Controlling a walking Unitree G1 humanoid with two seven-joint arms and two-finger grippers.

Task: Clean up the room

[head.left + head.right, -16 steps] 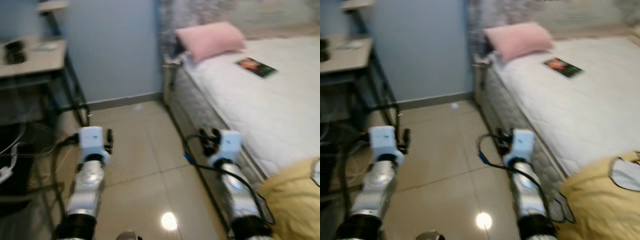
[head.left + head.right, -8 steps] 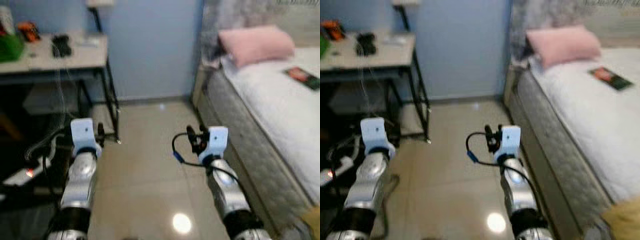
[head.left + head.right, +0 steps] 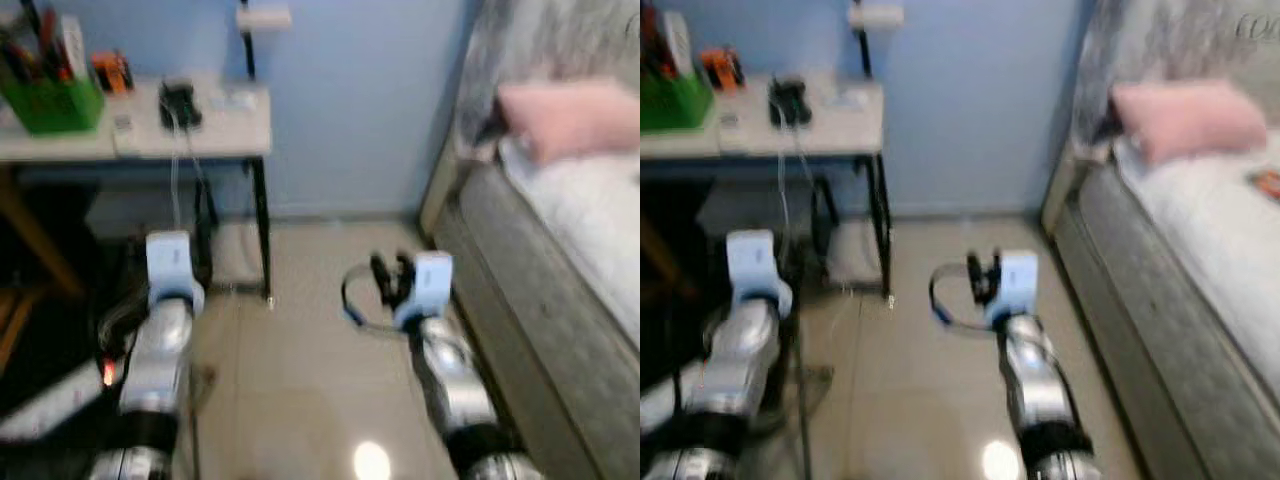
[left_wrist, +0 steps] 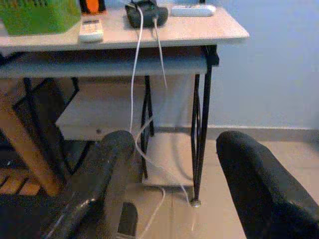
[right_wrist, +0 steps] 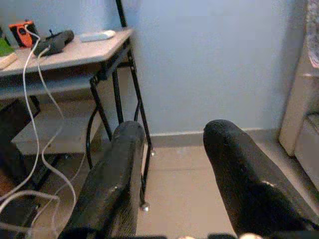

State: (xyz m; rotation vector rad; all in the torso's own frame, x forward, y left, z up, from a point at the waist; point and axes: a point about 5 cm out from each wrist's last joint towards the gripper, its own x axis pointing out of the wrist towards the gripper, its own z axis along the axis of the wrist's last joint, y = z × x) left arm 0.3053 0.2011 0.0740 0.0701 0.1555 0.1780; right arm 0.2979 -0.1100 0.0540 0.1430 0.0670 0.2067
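Both arms are held out low over the tiled floor with nothing in them. My left gripper is open, and its black fingers frame the desk's legs. My right gripper is open too, facing the blue wall. On the desk at the left stand a green bin, an orange item, a black device with white cables, a white remote and a white object. A pink pillow lies on the bed at the right.
White cables hang from the desk to a low shelf and the floor. A wooden chair part stands at the desk's left. A red light glows near the floor. The bed frame borders the right side.
The camera has swung left: the desk now sits in fuller view and the bed has slid toward the right edge. The yellow blanket has left the eye views, and the book has nearly left them.
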